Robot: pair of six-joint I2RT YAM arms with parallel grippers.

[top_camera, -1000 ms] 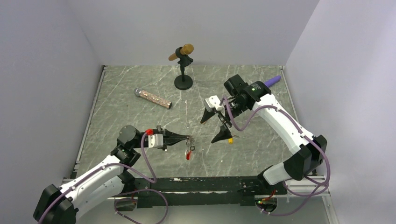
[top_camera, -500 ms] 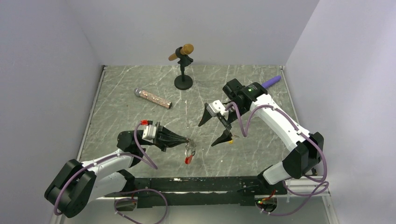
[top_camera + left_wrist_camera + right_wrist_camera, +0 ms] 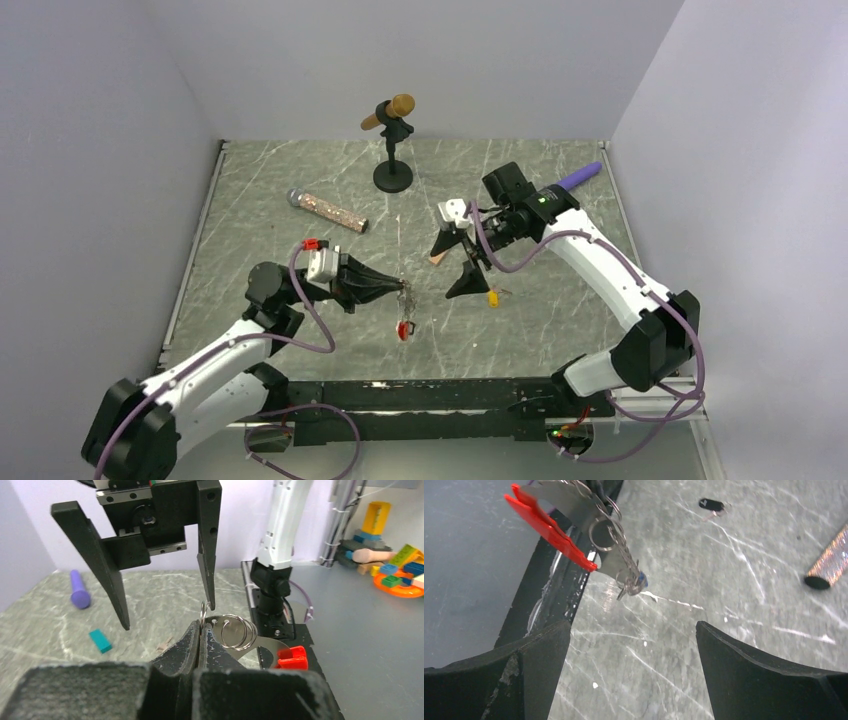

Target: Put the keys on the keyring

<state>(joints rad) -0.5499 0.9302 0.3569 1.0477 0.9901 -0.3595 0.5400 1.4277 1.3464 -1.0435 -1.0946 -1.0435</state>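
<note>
**Top view.** The left gripper (image 3: 402, 291) sits near the middle of the marbled surface (image 3: 250, 250). Its jaws are together, clamped on the wire rings of the keyring (image 3: 404, 312), which hangs below the jaw tips with the red fob (image 3: 404, 330) lowest. Just to its right, the right gripper (image 3: 455, 268) points toward the keyring, jaws wide apart and holding nothing. A yellow-headed key (image 3: 492, 297) lies on the surface just beside the nearer right finger. A salmon-orange block (image 3: 437, 258) lies beside the farther one. A purple stick (image 3: 581, 176) rests at the far right edge, and a microphone on a stand (image 3: 392, 140) stands at far centre. A glitter-covered microphone (image 3: 328, 211) lies toward the far left.

**Left wrist view.** The shut jaws pinch one ring. More rings, a flat metal tab and the fob lie to their right. The right gripper's two black fingers stand spread just beyond. A teal block (image 3: 101, 641) lies on the surface to the left, near the purple stick.

**Right wrist view.** The keyring hangs ahead of the spread fingers, and a blue-headed key (image 3: 641, 581) dangles at the low end of its rings. A black-headed key (image 3: 711, 503) lies alone on the surface, well apart from the keyring.
</note>
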